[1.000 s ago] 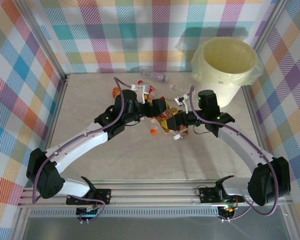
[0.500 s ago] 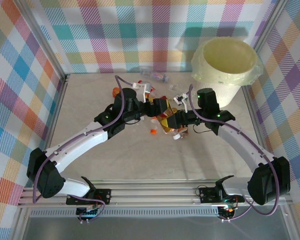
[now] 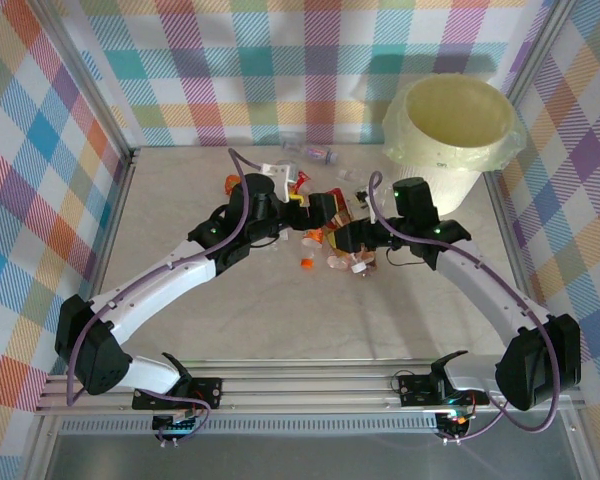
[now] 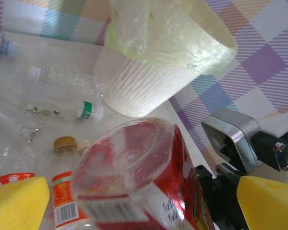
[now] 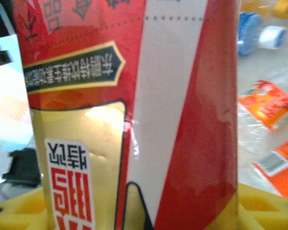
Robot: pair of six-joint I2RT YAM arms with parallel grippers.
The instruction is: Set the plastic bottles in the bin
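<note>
Left tool (image 4: 144, 203) spread; right tool (image 5: 141, 211) pinching the red-labelled bottle (image 5: 182, 96). Its slick wall could slip before the bin (image 3: 445, 175) at 1 o'clock.

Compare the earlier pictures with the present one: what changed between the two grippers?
The left gripper opened, letting go of the red-labelled bottle. The right gripper closed on it, taking it over. Both arms stay meeting mid-table, and the bin has not moved.

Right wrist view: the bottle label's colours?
Plastic bottle label: red, white stripe, yellow panel; best in right wrist view.
</note>
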